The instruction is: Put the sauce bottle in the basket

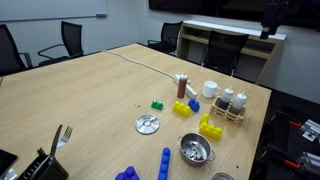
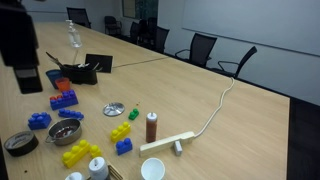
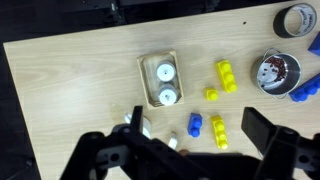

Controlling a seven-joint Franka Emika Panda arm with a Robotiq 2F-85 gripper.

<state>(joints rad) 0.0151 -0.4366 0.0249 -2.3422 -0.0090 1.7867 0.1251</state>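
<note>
The sauce bottle [image 1: 181, 87] stands upright near the middle of the table, dark reddish-brown with a pale cap; it also shows in an exterior view [image 2: 152, 127]. In the wrist view only a bit of it [image 3: 172, 142] peeks out past the gripper body. The tan basket [image 1: 229, 117] sits near the table edge and holds two white shakers; from above it is a pale open box [image 3: 142, 78]. My gripper [image 3: 180, 150] is open and empty, high above the table, its dark fingers spread over the bottle and blocks. It shows in both exterior views [image 1: 268, 28] [image 2: 27, 78].
A white cup [image 1: 211, 89] stands by the basket. Yellow [image 3: 225, 75], blue [image 3: 196, 123] and green [image 1: 157, 105] blocks lie about. A metal bowl [image 3: 275, 70], a silver disc [image 1: 148, 124], a tape roll [image 3: 295, 18] and a white cable [image 2: 215, 115] are on the table.
</note>
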